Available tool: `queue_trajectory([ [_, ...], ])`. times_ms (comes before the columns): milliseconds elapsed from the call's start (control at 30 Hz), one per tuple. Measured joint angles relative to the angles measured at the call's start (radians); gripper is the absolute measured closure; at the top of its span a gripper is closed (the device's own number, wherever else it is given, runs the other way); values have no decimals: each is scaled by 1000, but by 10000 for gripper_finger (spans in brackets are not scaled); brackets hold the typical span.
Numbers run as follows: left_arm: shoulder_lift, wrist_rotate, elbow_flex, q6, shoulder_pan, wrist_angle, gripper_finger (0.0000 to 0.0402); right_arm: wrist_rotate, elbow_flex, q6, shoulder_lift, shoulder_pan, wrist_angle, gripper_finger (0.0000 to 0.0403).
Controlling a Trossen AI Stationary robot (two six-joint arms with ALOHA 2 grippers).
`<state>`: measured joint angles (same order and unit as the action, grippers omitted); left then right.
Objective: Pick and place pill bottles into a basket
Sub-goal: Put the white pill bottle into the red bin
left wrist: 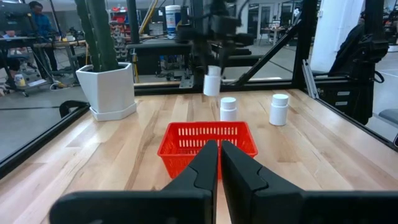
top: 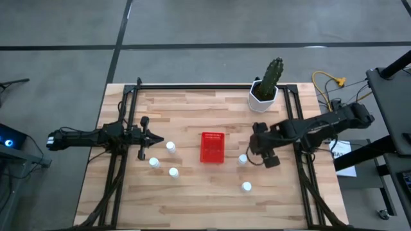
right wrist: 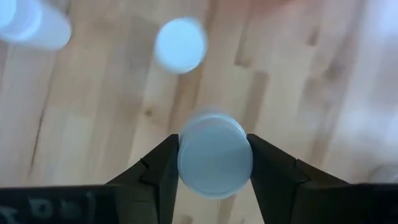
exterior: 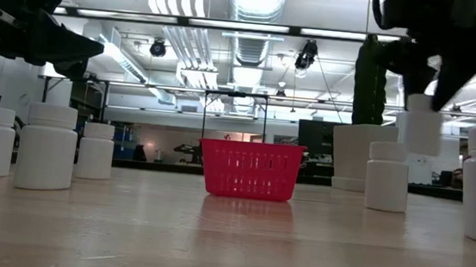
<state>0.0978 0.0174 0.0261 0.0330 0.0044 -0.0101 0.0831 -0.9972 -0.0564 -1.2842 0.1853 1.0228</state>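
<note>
The red basket (top: 212,147) stands mid-table. White pill bottles stand upright on their bases: three left of it (top: 170,146) (top: 154,162) (top: 173,172) and two right of it (top: 243,159) (top: 246,187). My right gripper (top: 262,151), right of the basket, is shut on another pill bottle (exterior: 420,123), which hangs above the table in the low view. In the high view the gripper hides this bottle. My left gripper (left wrist: 219,155) waits shut and level at the table's left, pointing at the basket (left wrist: 207,146). My right gripper pinches the pill bottle by its upper end (right wrist: 214,154), one finger (right wrist: 163,169) on each side of the round top. The fingers come from above, pointing steeply down. The bottle hangs upright below them (exterior: 419,132), lifted clear of the table.
A white pot with a cactus (top: 264,93) stands at the far edge, right of centre. Black frame rails (top: 131,122) run along the table's left, right and far sides. Bare wood lies between the basket and the near edge.
</note>
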Motion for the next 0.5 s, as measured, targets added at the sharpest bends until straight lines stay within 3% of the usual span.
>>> queue_trajectory([
  [233, 0, 0, 0, 0, 0, 0, 400, -8, -40, -65, -39, -157, -20, 253],
  [500, 18, -14, 0, 0, 0, -7, 400, -38, -164, -182, -185, -256, -30, 253],
])
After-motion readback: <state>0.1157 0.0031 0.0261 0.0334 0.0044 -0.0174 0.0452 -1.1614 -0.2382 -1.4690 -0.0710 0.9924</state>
